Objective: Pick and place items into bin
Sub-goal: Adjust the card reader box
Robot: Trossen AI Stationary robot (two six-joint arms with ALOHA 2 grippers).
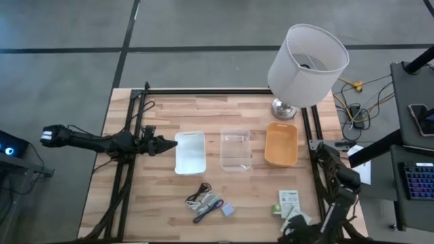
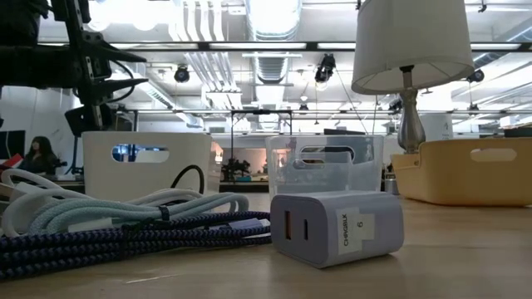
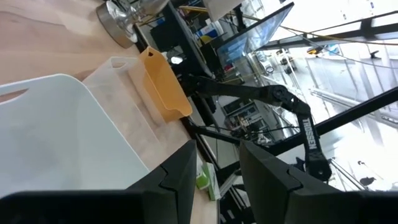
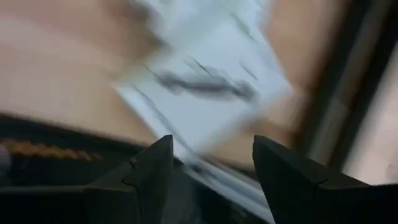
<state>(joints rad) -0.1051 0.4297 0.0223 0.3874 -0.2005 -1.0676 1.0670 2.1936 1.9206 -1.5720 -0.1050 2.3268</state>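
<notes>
At the table's near right edge, right gripper (image 4: 208, 168) parted, empty, over a blurred white packet (image 4: 205, 93).

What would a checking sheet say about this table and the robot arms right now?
Surface: wooden table, inside a black frame.
Job's things: cable bundle and small block near the front edge; white packets with a green piece at front right. White bin, clear bin and orange bin stand in a row.
Clutter: lamp at the back right.
Grippers: left gripper open beside the white bin; right gripper open over the packets.
Cables: loose wires right of the table.
Surroundings: a person sits far off in the room.
</notes>
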